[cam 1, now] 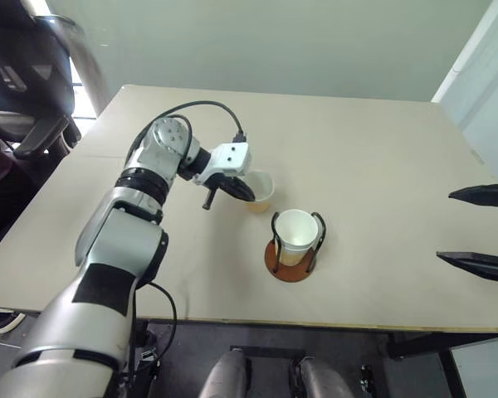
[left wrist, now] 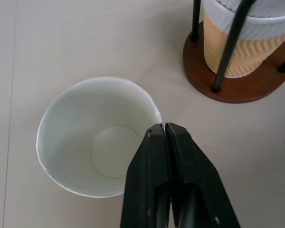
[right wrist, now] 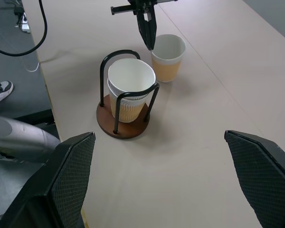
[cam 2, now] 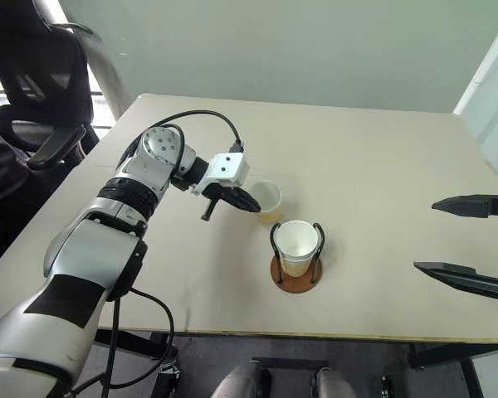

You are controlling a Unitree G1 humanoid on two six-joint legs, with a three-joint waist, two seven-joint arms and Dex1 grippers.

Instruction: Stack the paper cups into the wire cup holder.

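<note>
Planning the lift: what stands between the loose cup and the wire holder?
Nothing visible. The left gripper is shut on the rim of the loose cup, and only bare table separates it from the wire holder. The cups already in the holder are where it has to nest.

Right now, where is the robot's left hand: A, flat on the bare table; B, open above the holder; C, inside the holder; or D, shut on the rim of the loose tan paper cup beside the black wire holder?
D: the left hand pinches the rim of the loose tan paper cup beside the black wire holder.
</note>
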